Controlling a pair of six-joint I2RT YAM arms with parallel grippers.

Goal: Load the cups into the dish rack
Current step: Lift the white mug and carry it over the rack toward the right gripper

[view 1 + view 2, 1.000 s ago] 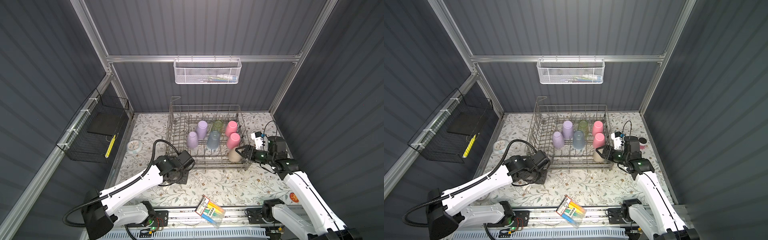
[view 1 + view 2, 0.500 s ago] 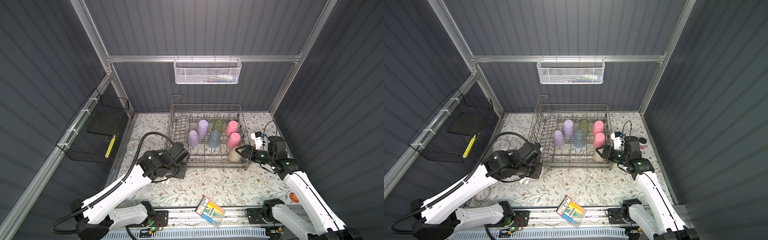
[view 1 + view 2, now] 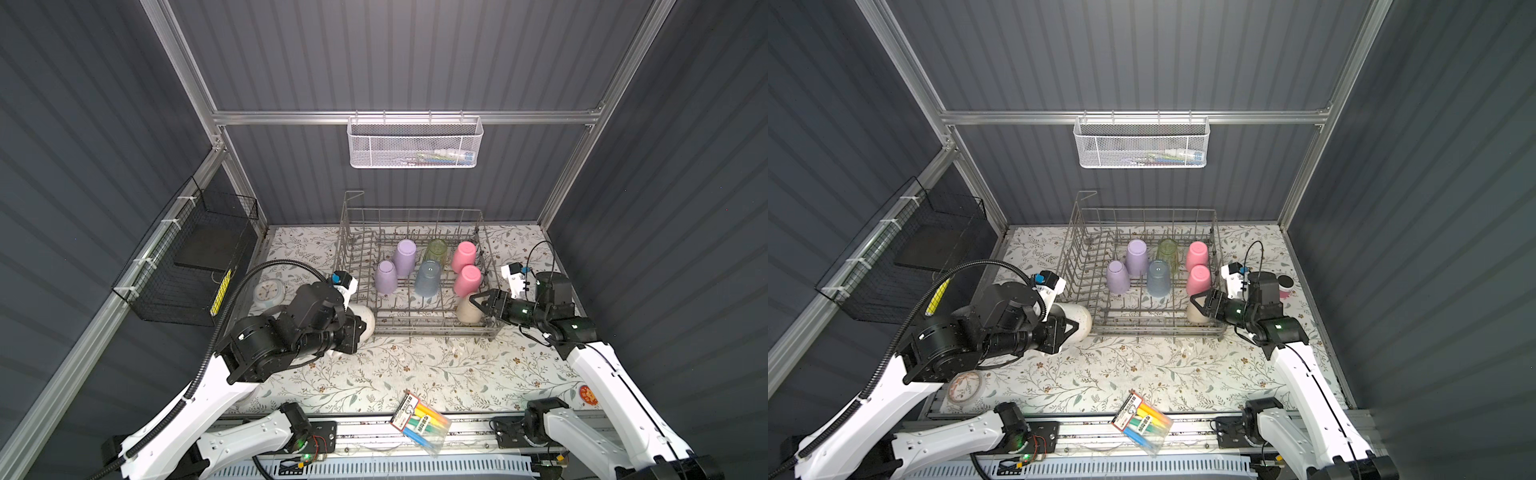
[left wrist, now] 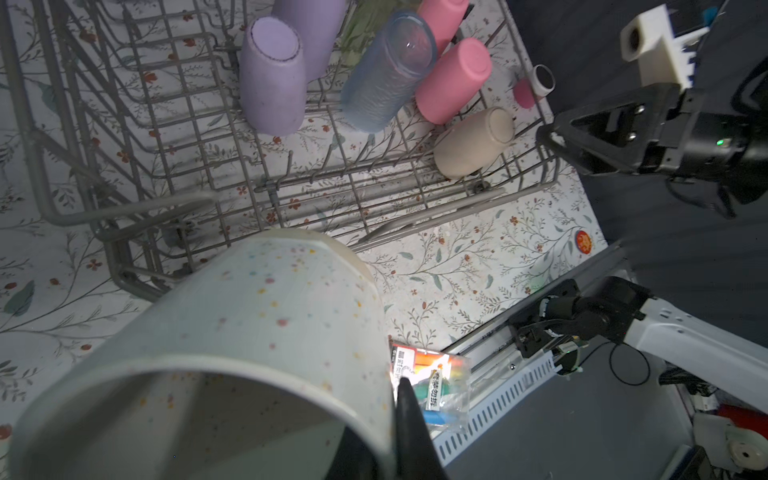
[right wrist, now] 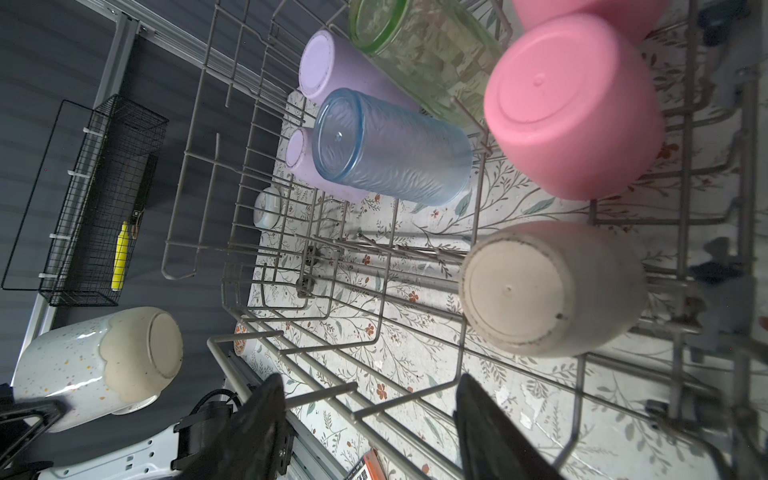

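Note:
The grey wire dish rack [image 3: 411,330] holds two lilac cups [image 3: 385,277] [image 3: 405,257], a green tumbler [image 3: 436,251], a blue cup [image 3: 428,278], two pink cups [image 3: 463,257] [image 3: 467,280] and a beige cup [image 3: 468,311], all bottom up. My left gripper [image 4: 391,401] is shut on the rim wall of the cream speckled mug [image 4: 266,316]. The mug [image 3: 365,322] hangs on its side by the rack's front left corner. My right gripper [image 3: 478,300] is open and empty just right of the beige cup [image 5: 548,286], its fingers [image 5: 266,399] over the rack's front wires.
A white mesh basket [image 3: 414,143] hangs on the back wall and a black wire basket [image 3: 191,266] on the left wall. A marker pack [image 3: 419,422] lies at the front edge. A small round dish [image 3: 269,291], a tape roll [image 3: 965,386] and a small pink pot [image 3: 1285,284] lie around the rack.
My left arm has risen and drawn back to the left, and the cream mug now shows in its grip at the rack's front left corner. The right gripper has hardly moved.

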